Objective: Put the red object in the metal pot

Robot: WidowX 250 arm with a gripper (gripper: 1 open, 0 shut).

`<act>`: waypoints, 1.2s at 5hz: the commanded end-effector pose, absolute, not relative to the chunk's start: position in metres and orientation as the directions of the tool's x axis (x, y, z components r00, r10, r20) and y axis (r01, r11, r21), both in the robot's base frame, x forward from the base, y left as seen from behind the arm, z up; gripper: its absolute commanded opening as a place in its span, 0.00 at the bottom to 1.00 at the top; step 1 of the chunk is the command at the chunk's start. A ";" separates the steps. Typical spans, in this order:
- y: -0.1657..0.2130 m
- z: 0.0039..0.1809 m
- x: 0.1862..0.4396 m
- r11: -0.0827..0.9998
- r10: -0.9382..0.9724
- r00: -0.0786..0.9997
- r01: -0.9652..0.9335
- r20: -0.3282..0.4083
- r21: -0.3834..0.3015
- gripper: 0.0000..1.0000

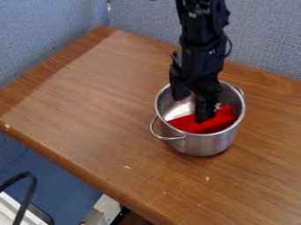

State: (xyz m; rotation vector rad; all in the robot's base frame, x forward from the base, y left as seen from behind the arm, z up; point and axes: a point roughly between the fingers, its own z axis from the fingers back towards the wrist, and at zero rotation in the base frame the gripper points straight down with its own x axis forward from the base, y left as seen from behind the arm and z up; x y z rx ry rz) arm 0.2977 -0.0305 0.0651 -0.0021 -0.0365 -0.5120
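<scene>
Red object (209,123) lies inside the metal pot (200,141), and we see it as a bright red shape on the pot's floor, partly hidden behind the gripper fingers. At the near edge of the scene we see a dark cable (14,189) hanging below the wooden table (83,97), in the bottom left corner. Going farther, the table top is brown, with a few small pale specks near its front edge. The pot stands on the right part of the table, and its thin wire handle (163,134) sticks out on the near left side.

Above the pot, the gripper (195,104) points straight down, and its two black fingers (207,107) reach into the pot's opening. We see the fingers spread apart, with a gap between them, and they pinch nothing. Whether the fingertips touch the red object we cannot tell, because they cover part of it.

The black arm (202,35) rises almost vertically from the gripper to the top edge of the view. Behind it, at the far side, stands a blue-grey wall (265,35).
</scene>
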 end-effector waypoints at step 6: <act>-0.036 0.053 0.303 0.855 -0.518 0.854 0.518 0.046 0.018 0.00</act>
